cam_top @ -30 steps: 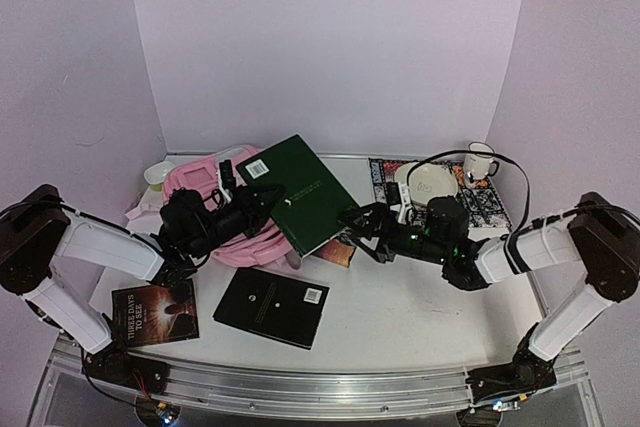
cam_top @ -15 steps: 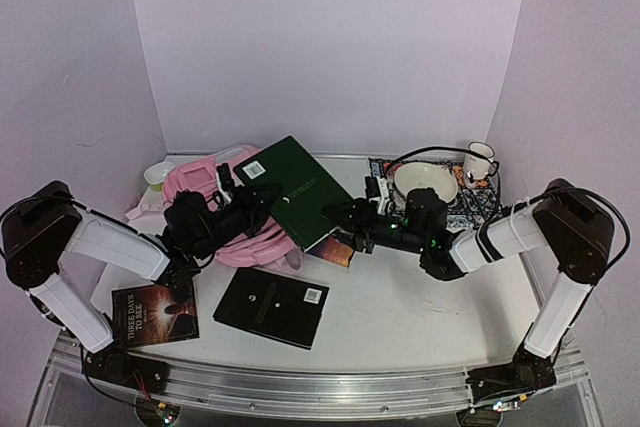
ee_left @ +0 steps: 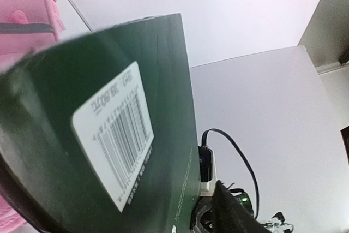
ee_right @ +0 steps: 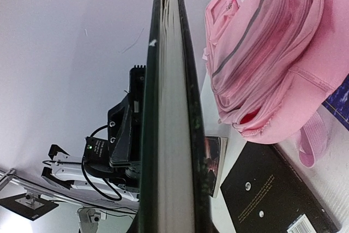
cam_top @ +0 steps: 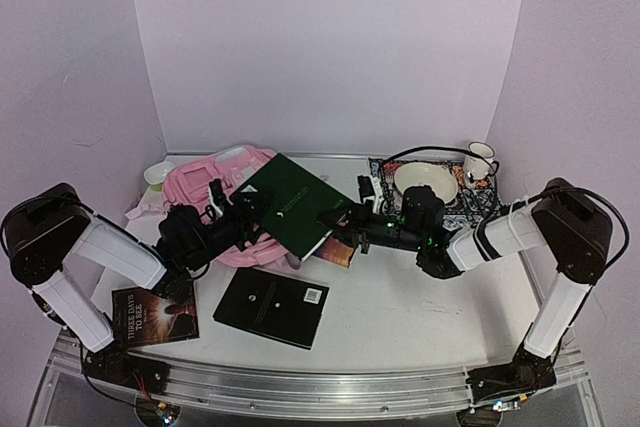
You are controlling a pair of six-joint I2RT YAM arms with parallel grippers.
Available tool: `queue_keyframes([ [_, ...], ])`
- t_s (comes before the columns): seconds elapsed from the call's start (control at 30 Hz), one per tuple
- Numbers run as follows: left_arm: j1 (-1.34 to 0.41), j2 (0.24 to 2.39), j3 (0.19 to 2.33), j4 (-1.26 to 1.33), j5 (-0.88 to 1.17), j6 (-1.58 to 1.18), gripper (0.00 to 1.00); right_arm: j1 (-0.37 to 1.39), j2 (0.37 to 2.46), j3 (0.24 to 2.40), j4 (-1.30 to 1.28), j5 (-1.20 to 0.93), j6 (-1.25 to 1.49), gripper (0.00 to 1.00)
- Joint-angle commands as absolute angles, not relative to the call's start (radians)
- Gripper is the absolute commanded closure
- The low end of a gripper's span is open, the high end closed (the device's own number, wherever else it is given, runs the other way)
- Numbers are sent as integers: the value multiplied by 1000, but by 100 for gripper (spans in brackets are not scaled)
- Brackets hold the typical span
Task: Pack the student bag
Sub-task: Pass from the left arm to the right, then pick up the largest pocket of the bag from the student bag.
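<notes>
On the table's left rear area, top external view, the student bag [cam_top: 200,182] lies flat, with a strap end at its near edge. A green book [cam_top: 295,202] is raised off the table [cam_top: 400,317] just to the bag's right, tilted, its left edge over the bag. The left gripper [cam_top: 245,215] is at that left edge; its jaw state cannot be determined here. The right gripper [cam_top: 340,227] meets the book's lower right edge, jaws narrowed onto it. Just below this gripper a small dark book [cam_top: 338,252] lies on the table. A black book [cam_top: 272,305] lies near centre front. A book titled "Three Days to See" [cam_top: 153,312] lies front left. At rear right, a bowl [cam_top: 425,182] and a mug [cam_top: 480,160] stand on a patterned mat [cam_top: 485,209]. A white cup [cam_top: 157,175] stands beside the bag's left rear corner.

Left wrist view: the green book's cover fills the lower left, close to the camera, and carries a white barcode label [ee_left: 117,140]. Pink bag fabric shows at upper left. The fingers cannot be made out against the book, so whether the jaws grip it or stand clear cannot be told. Past the book's edge, part of the right arm [ee_left: 232,214] and a black cable [ee_left: 240,159] are visible.

Right wrist view: the book appears edge-on, pages between two dark covers, running from bottom centre to the top, in line with the jaws. The bag lies at upper right, zippered pockets facing the camera, a strap loop hanging toward the black book. The left arm [ee_right: 122,129] shows just left of the book.
</notes>
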State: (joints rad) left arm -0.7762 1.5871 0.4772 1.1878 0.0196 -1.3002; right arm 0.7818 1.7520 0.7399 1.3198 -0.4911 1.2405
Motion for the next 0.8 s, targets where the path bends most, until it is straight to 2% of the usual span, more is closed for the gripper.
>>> queue_keyframes([
  [0.0,-736,1561,441,1287,32,-1213,30,774,1743,759,1769,-507,1204,100],
  [0.13,-706,1518,433,1159,77,-1131,24,750,1725,744,1769,-505,1209,100],
  [0.3,-701,1416,554,697,82,-906,17,693,1678,701,1761,-494,1234,100],
  [0.47,-701,1338,620,439,56,-718,15,628,1631,653,1753,-508,1252,100],
  [0.77,-711,1481,969,-164,-35,-348,15,547,1506,586,1630,-499,1250,100],
])
